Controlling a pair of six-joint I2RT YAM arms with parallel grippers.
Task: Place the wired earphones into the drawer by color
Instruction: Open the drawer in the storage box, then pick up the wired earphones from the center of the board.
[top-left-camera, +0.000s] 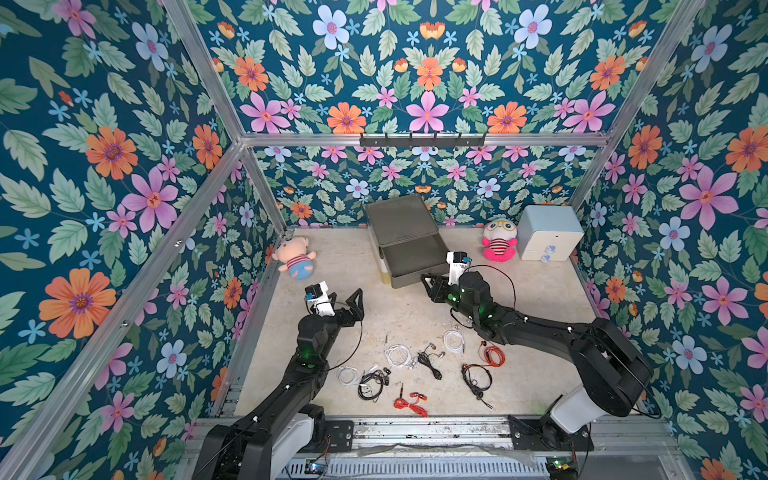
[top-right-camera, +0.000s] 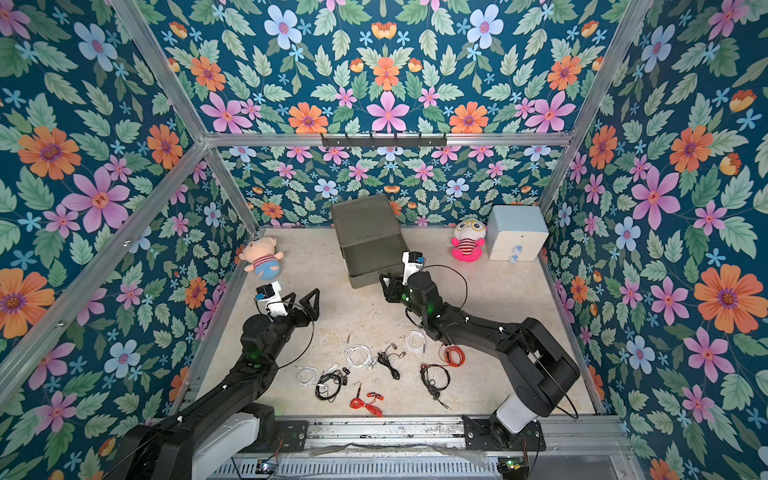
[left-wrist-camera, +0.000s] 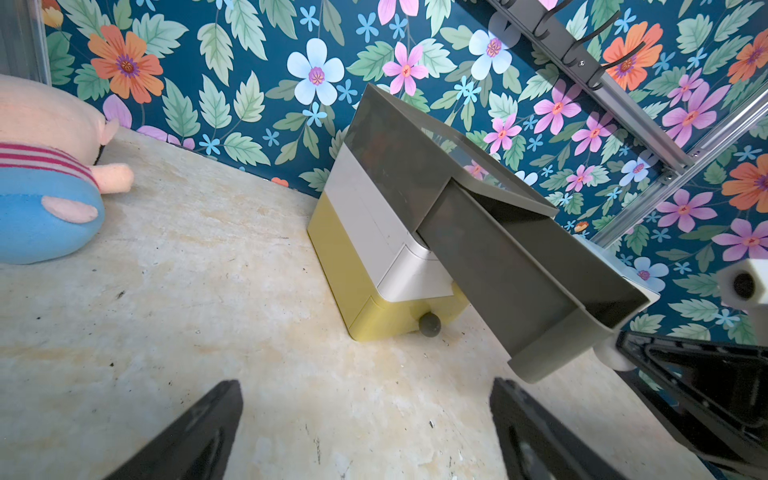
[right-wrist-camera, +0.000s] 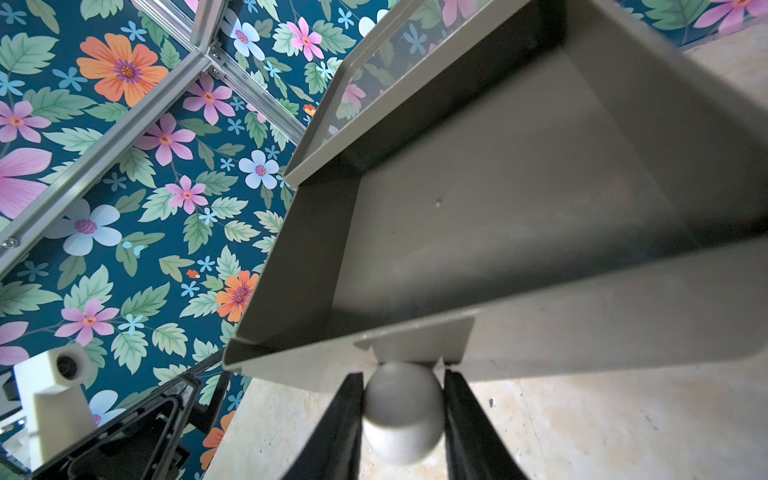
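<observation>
Earphones (top-left-camera: 397, 354), coiled white, black and red-orange cable bundles, lie on beige counter (top-left-camera: 395, 307) behind both finger pairs, toward arm bases. Right fingers (right-wrist-camera: 345, 415) flank round knob (right-wrist-camera: 402, 419) of open grey drawer (right-wrist-camera: 498, 208); pinch unclear. Left fingers (left-wrist-camera: 199, 428) spread wide, empty, free.

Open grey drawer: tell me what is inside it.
The grey drawer looks empty in the right wrist view: bare floor and walls, with nothing lying in it. Its rear part runs under the cabinet top, so that stretch is covered and cannot be checked.
</observation>
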